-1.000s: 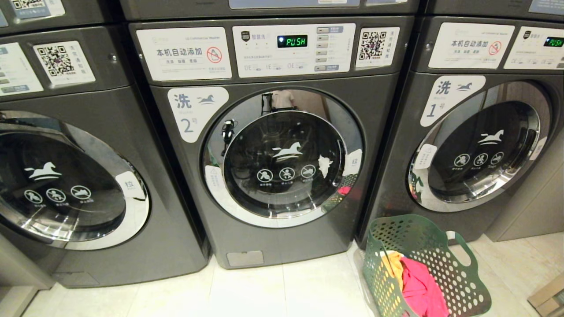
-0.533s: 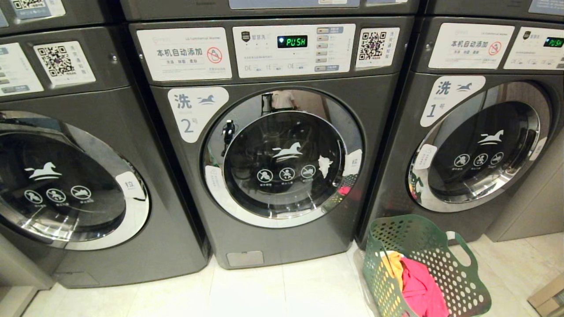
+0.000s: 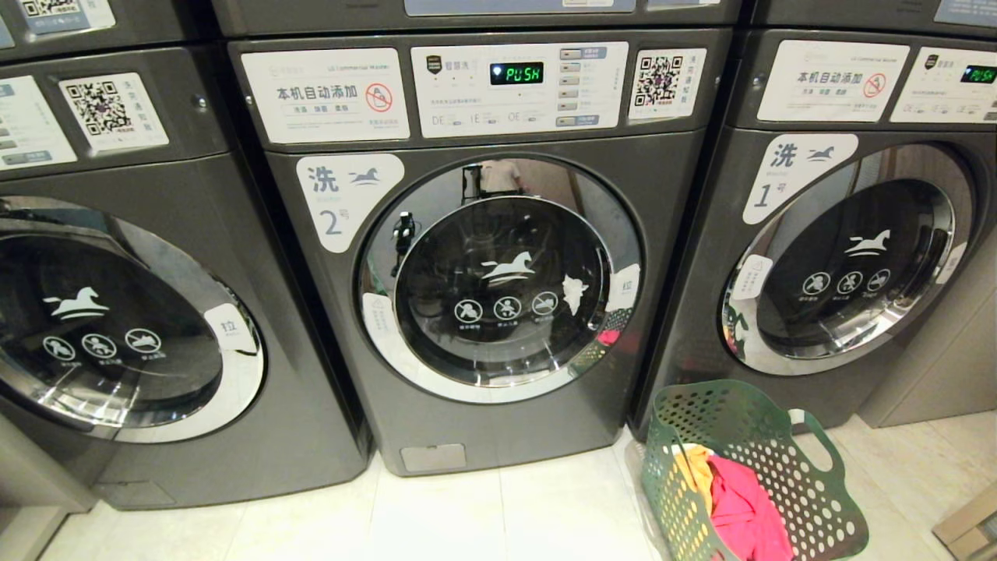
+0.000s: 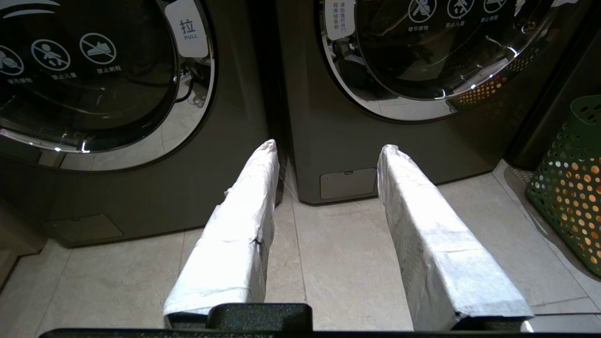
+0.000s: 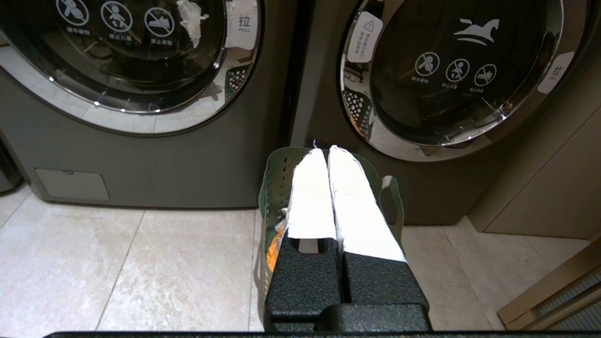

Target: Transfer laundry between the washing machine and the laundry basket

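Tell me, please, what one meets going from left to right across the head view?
Left washer → washer 2 → green basket with yellow and pink laundry → washer 1.

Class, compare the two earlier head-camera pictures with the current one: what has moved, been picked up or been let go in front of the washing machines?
Nothing has visibly changed. The middle washing machine keeps its door shut and its display reads the same, the green laundry basket stands in the same spot on the floor with the pink garment and the yellow garment inside, and neither arm enters the head view.
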